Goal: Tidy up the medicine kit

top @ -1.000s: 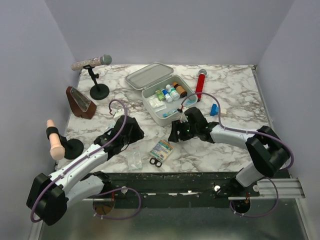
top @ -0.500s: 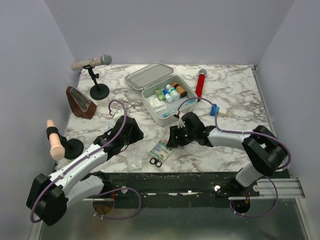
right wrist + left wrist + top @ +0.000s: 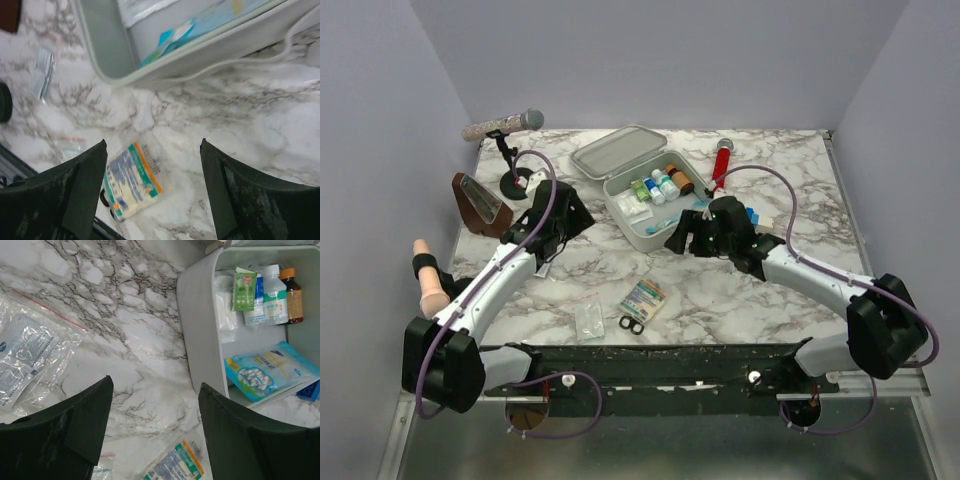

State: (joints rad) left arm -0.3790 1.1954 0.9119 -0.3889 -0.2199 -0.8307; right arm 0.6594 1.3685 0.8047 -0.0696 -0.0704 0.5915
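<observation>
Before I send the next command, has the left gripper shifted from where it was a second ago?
Yes. The left gripper has swung away from the table's near edge toward the back, now level with the metronome in the top view.

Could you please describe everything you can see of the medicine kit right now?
The medicine kit is a pale grey-white, rounded-corner box, apparently plastic, resting flat on the marble table mid-rear. Its hinged lid lies open behind it. Inside are small bottles and a blue pouch.
</observation>
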